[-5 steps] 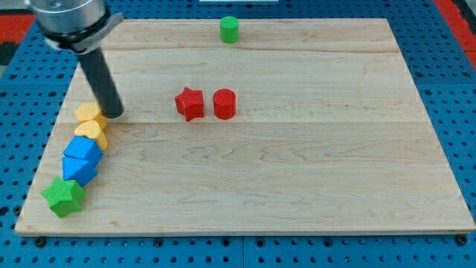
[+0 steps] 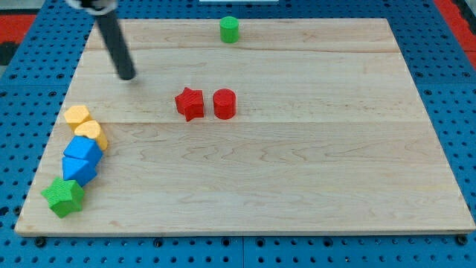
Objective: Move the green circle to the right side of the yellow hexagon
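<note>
The green circle (image 2: 229, 30) stands near the top edge of the wooden board, a little left of its middle. The yellow hexagon (image 2: 76, 115) lies at the board's left edge, at the top of a column of blocks. My tip (image 2: 128, 76) rests on the board above and to the right of the yellow hexagon, apart from it, and far to the left of and below the green circle. It touches no block.
Below the yellow hexagon lie a yellow heart (image 2: 92, 135), two blue blocks (image 2: 80, 151) (image 2: 79, 170) and a green star (image 2: 63, 196). A red star (image 2: 190, 103) and a red cylinder (image 2: 224, 103) sit side by side mid-board. The wooden board (image 2: 297, 171) lies on a blue pegboard.
My tip has moved up and slightly right, away from the yellow hexagon it stood beside. The yellow hexagon has moved slightly left; no other block has moved.
</note>
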Motion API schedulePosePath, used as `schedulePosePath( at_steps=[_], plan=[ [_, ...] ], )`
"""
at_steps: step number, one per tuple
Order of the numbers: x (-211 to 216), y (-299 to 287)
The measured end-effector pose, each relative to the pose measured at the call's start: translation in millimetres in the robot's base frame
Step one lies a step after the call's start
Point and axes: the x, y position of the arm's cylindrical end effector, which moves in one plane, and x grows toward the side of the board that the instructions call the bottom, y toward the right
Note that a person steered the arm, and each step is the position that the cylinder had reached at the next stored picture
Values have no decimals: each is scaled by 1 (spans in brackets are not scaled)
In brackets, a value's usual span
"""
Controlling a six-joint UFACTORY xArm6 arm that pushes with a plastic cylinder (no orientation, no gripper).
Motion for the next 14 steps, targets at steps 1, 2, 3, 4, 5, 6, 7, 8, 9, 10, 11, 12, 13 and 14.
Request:
schedulePosePath(
  at_steps=[1, 2, 3, 4, 5, 6, 7, 8, 9, 10, 11, 12, 13, 14],
  plan=[
    [-16, 106],
    [-56, 196],
    [-113, 202],
    [-140, 140],
    [-126, 48],
    [-67, 37],
    [-92, 39],
    [-96, 121],
    [-53, 94],
    [-14, 42],
    [-12, 32],
    [-50, 50],
    [-50, -7],
    [3, -26]
  ],
)
